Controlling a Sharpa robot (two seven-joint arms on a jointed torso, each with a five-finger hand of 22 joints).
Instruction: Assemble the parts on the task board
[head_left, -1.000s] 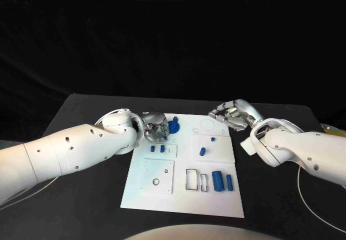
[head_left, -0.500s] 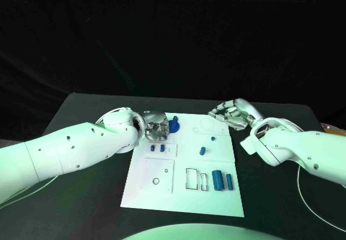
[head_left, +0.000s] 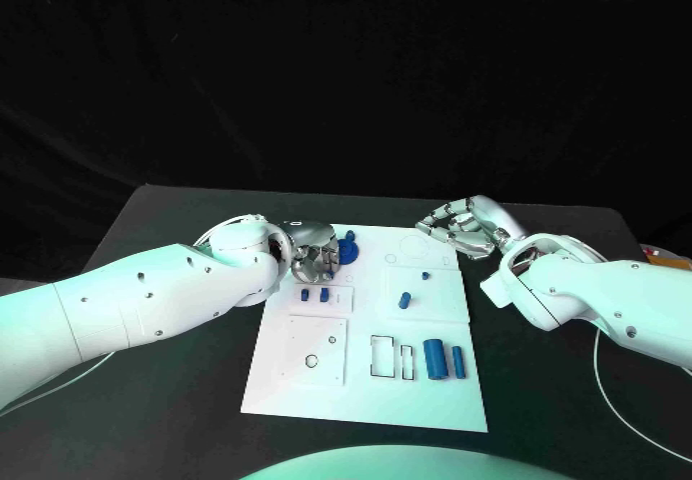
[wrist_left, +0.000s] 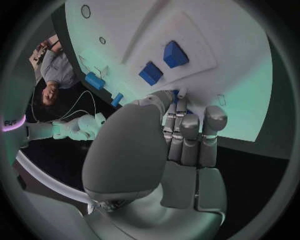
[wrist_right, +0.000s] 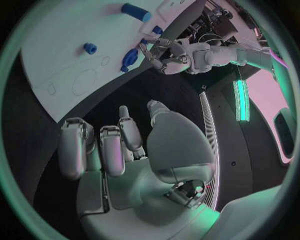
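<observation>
1. Left hand (head_left: 309, 258) hung over the far-left corner of the task board (head_left: 296, 395), its silver fingers (wrist_left: 187, 135) curled in side by side. Whether they pinched the round blue part (head_left: 346, 252) just to their right I could not tell; the two at least touched or nearly so.
2. That round blue part looked like a smooth moulded plastic disc or knob, matte in finish.
3. Two small blue blocks (head_left: 316, 295) stood just nearer than the left hand, square-edged and upright in a raised white panel.
4. Mid-board lay a short blue peg (head_left: 405, 298), its long axis running near to far, with a tiny blue stud (head_left: 426, 275) just beyond it.
5. Two longer blue cylinders (head_left: 446, 361) lay side by side toward the near right, long axes also near to far, beside empty rectangular slots (head_left: 384, 358).
6. Right hand (head_left: 459, 228) hovered at the board's far-right corner, fingers curled loosely together and holding nothing.
7. In my judgement the left hand was the nearer one to the disc and blocks, and the right to the peg and cylinders.
</observation>
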